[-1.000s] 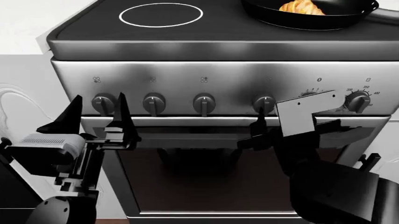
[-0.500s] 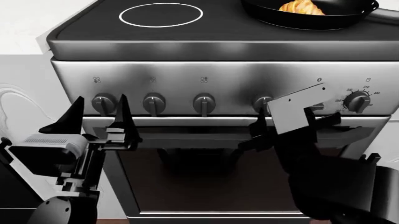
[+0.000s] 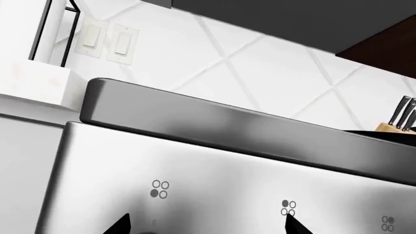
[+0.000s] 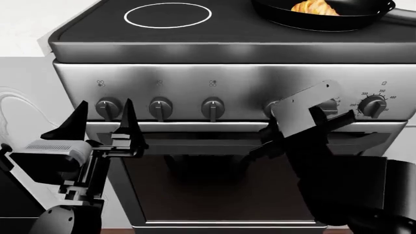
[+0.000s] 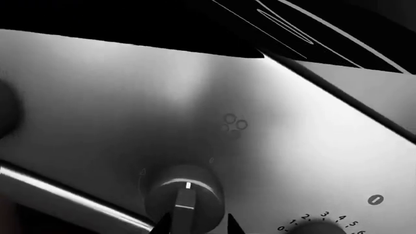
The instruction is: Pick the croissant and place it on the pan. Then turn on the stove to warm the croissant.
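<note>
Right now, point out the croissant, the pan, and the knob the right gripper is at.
croissant (image 4: 315,7), head view, its striped golden top.
pan (image 4: 305,22), head view, front black rim.
knob (image 5: 185,195), right wrist view, its dark face by the white mark.

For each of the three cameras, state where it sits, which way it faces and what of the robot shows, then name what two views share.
Head view: high on the robot, looking forward and down at the stove; shows the left gripper, the right gripper and both arms, plus the croissant in the pan.
Left wrist view: low, tilted up at the steel panel and tiled wall; only dark gripper tips show.
Right wrist view: close to the panel, facing one knob; gripper tips flank it.
Shared: both wrist views and the head view see the panel's burner icons.
</note>
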